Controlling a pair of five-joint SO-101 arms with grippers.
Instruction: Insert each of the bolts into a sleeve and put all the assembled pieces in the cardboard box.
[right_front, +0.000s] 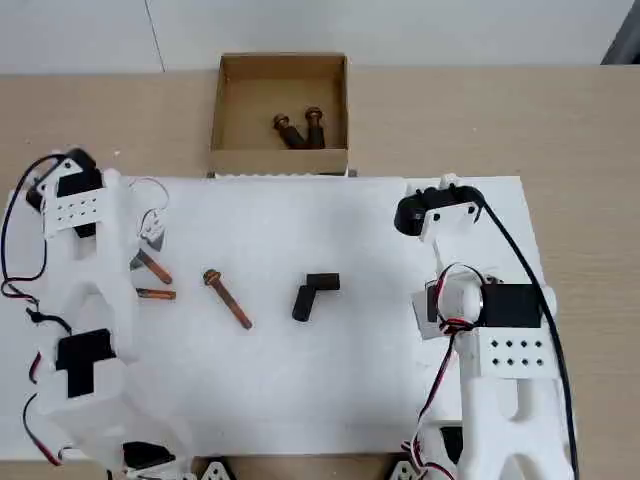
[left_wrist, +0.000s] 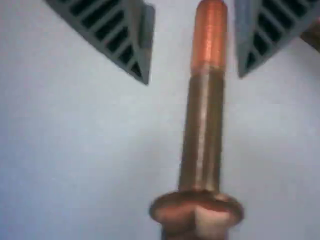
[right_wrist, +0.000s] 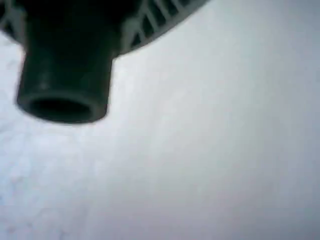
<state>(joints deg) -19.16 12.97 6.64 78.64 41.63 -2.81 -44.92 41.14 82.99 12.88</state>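
2 left fingers (left_wrist: 125, 35) flank the bolt (left_wrist: 202, 130), gap on each side.

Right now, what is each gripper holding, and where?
Right gripper holds a black sleeve by its upper end; left gripper, open, straddles an ungripped bolt.

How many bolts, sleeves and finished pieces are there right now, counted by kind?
Loose bolts on the mat: 3
Sleeves lying on the mat: 2
Held sleeve, in the right gripper: 1
Assembled pieces in the cardboard box: 2
Total: 8
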